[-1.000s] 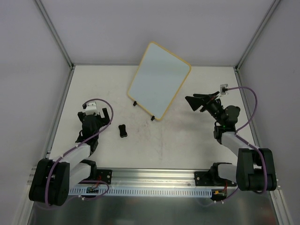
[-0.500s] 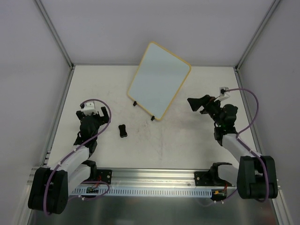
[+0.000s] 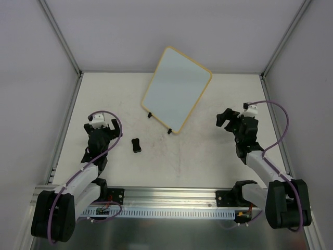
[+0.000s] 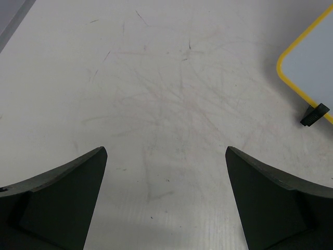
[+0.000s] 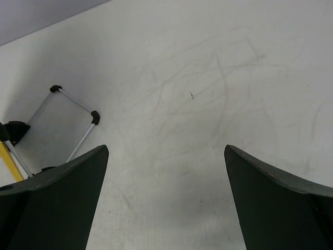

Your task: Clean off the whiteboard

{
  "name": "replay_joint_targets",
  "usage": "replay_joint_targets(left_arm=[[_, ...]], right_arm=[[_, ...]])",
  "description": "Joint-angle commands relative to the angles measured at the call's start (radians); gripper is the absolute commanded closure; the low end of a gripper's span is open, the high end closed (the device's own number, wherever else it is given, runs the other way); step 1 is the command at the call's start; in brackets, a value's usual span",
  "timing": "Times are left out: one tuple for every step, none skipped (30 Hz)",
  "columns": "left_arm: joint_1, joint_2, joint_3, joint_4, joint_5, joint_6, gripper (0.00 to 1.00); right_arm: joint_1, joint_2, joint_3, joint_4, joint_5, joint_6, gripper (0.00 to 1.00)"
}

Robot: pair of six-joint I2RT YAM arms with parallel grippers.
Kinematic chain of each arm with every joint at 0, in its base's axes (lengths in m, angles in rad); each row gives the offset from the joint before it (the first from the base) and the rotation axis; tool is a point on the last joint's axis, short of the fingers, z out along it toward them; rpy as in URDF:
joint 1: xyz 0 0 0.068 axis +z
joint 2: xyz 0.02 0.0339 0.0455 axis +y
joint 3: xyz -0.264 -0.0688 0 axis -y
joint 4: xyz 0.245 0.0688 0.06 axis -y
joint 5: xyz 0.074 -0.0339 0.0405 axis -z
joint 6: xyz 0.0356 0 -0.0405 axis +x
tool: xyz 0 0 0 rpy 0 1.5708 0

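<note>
While both arms sit low near their bases in the top view, we see the whiteboard [image 3: 177, 88] propped at a slant toward the back of the table [image 3: 182, 161], turned diagonally, well apart from either gripper. The left gripper [image 3: 105, 134] and right gripper [image 3: 227, 119] both stand wide and hold nothing. A small black eraser [image 3: 136, 145] lies just right of the left gripper. The board face looks smooth, glossy and blank from here, with rounded corners and a thin yellow rim; any faint marks are too small to tell.

Through the left wrist camera, we see dark, matte, wedge-shaped fingers [image 4: 62, 203] spread over the scuffed, finely ribbed white tabletop. One yellow-rimmed corner and a black foot [image 4: 315, 115] show at the right.

Through the right wrist camera, the fingers [image 5: 57, 203] are likewise spread. A thin wire stand [image 5: 73, 115] with black end caps shows behind the board.

We judge the risk to be the light prop: a hard wipe could slide the board on its small feet or tip it backward, and the little eraser could slip from a poor pinch.
</note>
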Motion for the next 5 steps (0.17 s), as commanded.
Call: replay_joint_targets(left_arm=[[0.007, -0.019, -0.006, 0.021, -0.008, -0.018, 0.01], [0.007, -0.019, -0.006, 0.021, -0.008, -0.018, 0.01], [0.007, -0.019, -0.006, 0.021, -0.008, -0.017, 0.01], [0.007, -0.019, -0.006, 0.019, -0.009, -0.017, 0.01], [0.007, -0.017, -0.006, 0.019, -0.008, -0.017, 0.01]], right_arm=[[0.006, 0.001, 0.018, 0.009, 0.057, -0.024, 0.01], [0.006, 0.001, 0.018, 0.009, 0.056, -0.024, 0.01], [0.006, -0.001, 0.018, 0.009, 0.056, -0.023, 0.01], [0.004, -0.002, 0.018, 0.009, 0.054, -0.021, 0.01], [0.004, -0.005, 0.016, 0.009, 0.050, -0.027, 0.01]])
